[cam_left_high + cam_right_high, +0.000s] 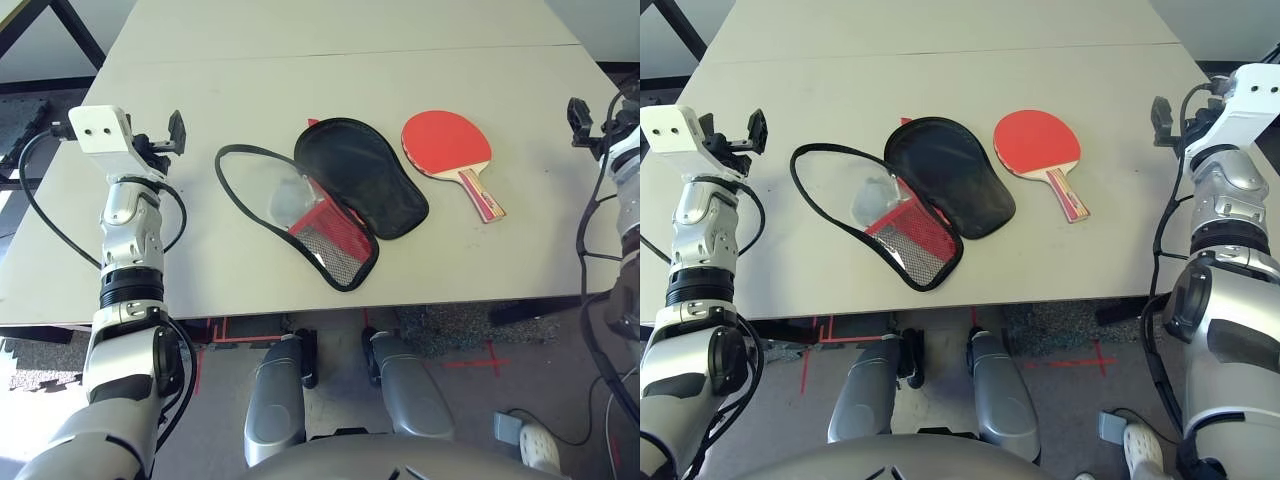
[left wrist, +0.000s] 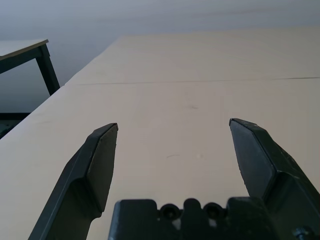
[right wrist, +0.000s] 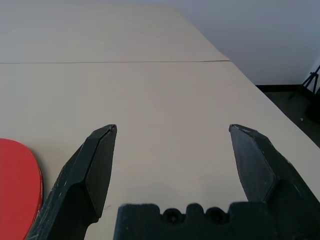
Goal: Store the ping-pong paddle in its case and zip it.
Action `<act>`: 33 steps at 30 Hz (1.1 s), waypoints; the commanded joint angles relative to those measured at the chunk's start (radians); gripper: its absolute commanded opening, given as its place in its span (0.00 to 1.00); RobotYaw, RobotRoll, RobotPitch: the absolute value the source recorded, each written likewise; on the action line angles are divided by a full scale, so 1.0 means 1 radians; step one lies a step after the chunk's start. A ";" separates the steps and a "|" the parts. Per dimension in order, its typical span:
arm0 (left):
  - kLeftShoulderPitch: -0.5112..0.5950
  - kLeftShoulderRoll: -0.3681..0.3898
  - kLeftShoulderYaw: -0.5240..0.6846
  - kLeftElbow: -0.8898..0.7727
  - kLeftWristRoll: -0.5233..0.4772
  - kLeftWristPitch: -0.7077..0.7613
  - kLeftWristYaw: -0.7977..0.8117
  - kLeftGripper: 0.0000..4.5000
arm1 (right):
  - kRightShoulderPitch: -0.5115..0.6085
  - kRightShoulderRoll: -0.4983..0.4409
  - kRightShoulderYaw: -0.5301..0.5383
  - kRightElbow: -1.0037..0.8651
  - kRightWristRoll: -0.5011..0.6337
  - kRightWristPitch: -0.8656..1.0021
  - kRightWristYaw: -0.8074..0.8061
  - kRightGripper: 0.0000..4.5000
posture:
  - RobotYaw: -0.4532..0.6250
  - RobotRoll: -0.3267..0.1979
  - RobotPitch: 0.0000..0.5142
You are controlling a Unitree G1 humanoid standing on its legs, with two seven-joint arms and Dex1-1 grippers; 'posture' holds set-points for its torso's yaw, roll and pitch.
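The ping-pong paddle [image 1: 447,146] lies flat on the table, red face up, its striped wooden handle toward the front right. Just left of it the case [image 1: 345,195] lies unzipped and spread wide, black flap up, red lining and mesh pocket showing, zipper trim looping out to the left. My left gripper [image 1: 165,140] hovers open at the table's left side, well clear of the case. My right gripper [image 1: 1160,120] stands open near the right edge, right of the paddle, whose red edge [image 3: 20,185] shows in the right wrist view. Nothing is between either pair of fingers.
The beige table [image 1: 330,70] has a seam running across its far half. Its front edge lies just below the case. Black cables hang from both arms. Another table's dark leg [image 2: 47,67] stands off the far left corner.
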 commanded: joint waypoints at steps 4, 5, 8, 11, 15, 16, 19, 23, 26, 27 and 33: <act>0.030 -0.012 0.002 -0.024 0.009 -0.002 0.018 1.00 | -0.045 -0.001 0.024 0.025 -0.024 0.018 0.007 0.99 | 0.42 0.62 0.45; 0.034 -0.009 0.005 -0.028 0.008 -0.002 0.019 1.00 | -0.056 -0.002 0.027 0.028 -0.027 0.020 0.007 0.99 | 0.43 0.62 0.45; 0.041 0.011 0.023 -0.039 0.003 -0.003 0.026 1.00 | -0.077 -0.003 0.032 0.037 -0.028 0.022 0.005 0.99 | 0.44 0.62 0.44; 0.047 0.031 0.038 -0.051 -0.003 0.003 0.022 1.00 | -0.077 0.002 0.034 0.038 -0.027 0.019 0.005 0.99 | 0.45 0.62 0.43; 0.045 0.048 0.047 -0.055 -0.004 0.008 0.024 1.00 | -0.077 0.004 0.034 0.041 -0.026 0.017 0.004 0.99 | 0.45 0.62 0.43; 0.032 0.081 0.052 -0.082 -0.019 0.033 -0.009 1.00 | -0.067 0.012 0.032 0.043 -0.022 0.018 0.009 0.99 | 0.48 0.62 0.41; 0.004 0.149 0.041 -0.191 -0.076 0.142 -0.105 1.00 | -0.046 0.033 0.031 0.044 -0.019 0.019 0.015 0.99 | 0.48 0.62 0.42; -0.027 0.168 -0.042 -0.399 -0.191 0.400 -0.235 1.00 | -0.035 0.050 0.036 0.037 -0.019 0.023 0.032 0.99 | 0.48 0.62 0.44; -0.052 0.176 -0.111 -0.530 -0.271 0.572 -0.322 1.00 | -0.017 0.063 0.039 0.029 -0.019 0.029 0.051 0.99 | 0.48 0.62 0.44; -0.057 0.184 -0.135 -0.564 -0.285 0.611 -0.350 1.00 | -0.013 0.069 0.041 0.025 -0.020 0.032 0.055 0.99 | 0.48 0.62 0.45; -0.080 0.216 -0.242 -0.661 -0.311 0.755 -0.488 1.00 | -0.006 0.096 0.048 -0.029 -0.012 0.111 0.066 0.99 | 0.44 0.62 0.46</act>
